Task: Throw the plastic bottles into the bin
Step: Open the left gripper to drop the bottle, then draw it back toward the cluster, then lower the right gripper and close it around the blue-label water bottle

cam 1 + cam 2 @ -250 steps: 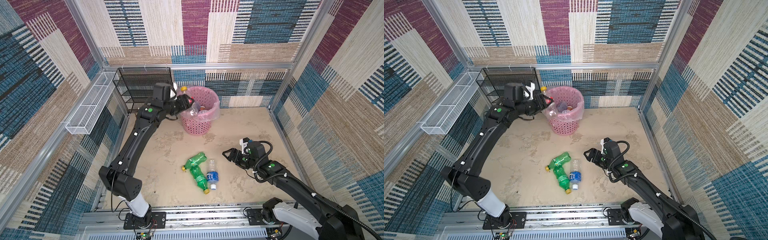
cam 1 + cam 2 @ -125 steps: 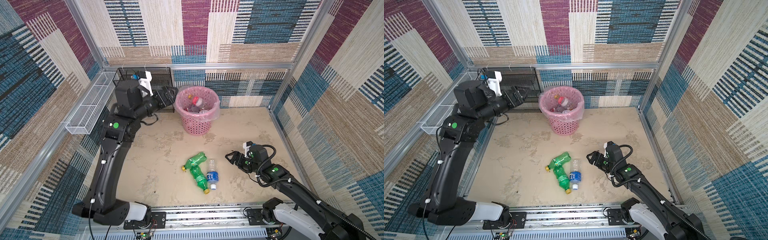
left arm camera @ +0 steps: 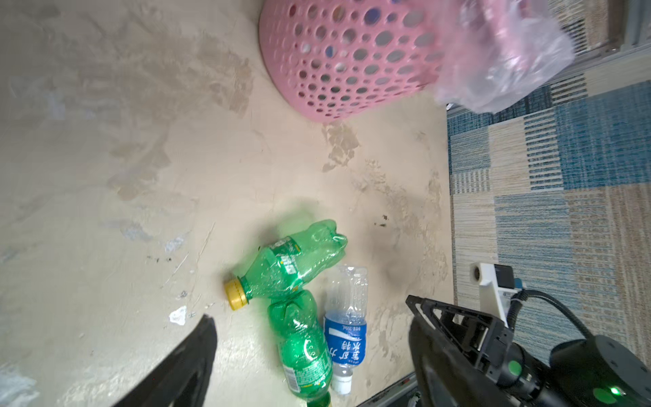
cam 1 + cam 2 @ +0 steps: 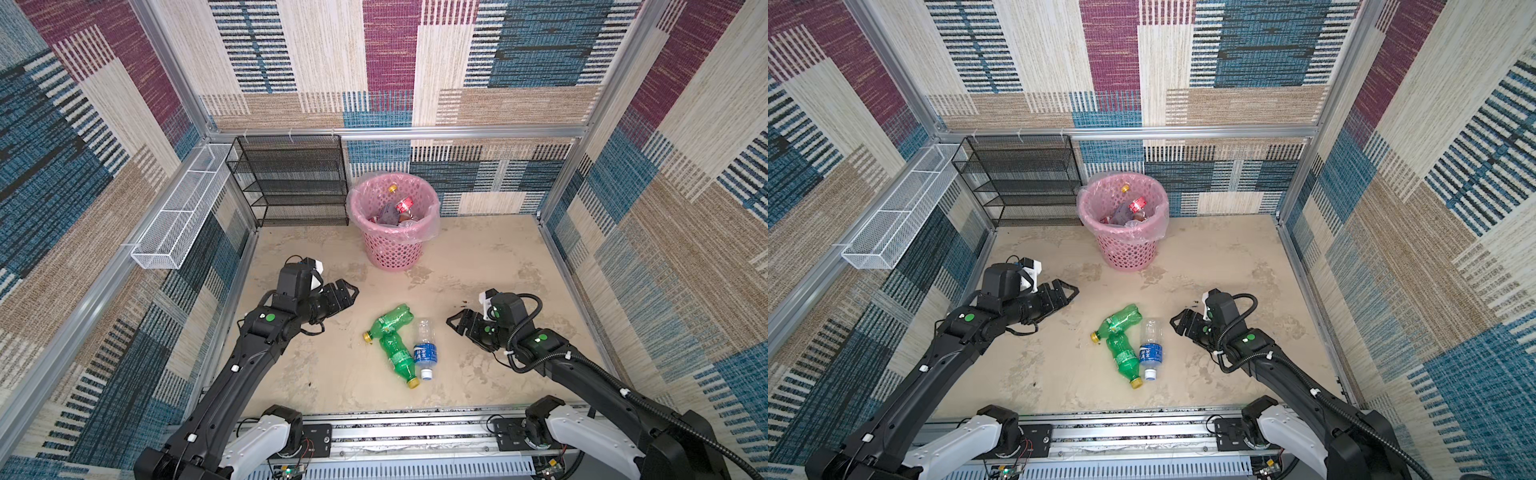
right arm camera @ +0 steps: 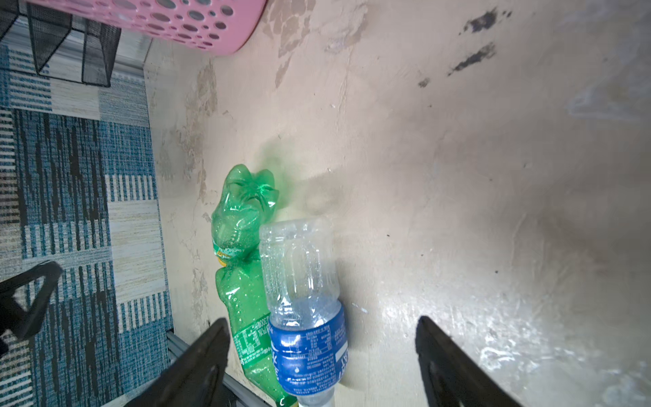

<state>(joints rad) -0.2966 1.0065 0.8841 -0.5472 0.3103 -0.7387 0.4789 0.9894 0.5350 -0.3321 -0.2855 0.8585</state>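
The left arm (image 4: 232, 374) stretches forward and low, its jaws spread wide and gripping nothing. The right arm (image 4: 582, 370) crouches lower, its jaws likewise parted and empty, facing the left pair.

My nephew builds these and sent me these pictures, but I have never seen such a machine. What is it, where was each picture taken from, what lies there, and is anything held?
Two black robot arms, each ending in a two-fingered gripper. The two wide pictures come from two cameras overhead; the two close ones from cameras on the arms' wrists. On the beige floor lie a green bottle, a second green bottle and a clear bottle with a blue label, touching one another. The pink bin at the back holds more bottles. The left gripper and the right gripper are open and hold nothing.
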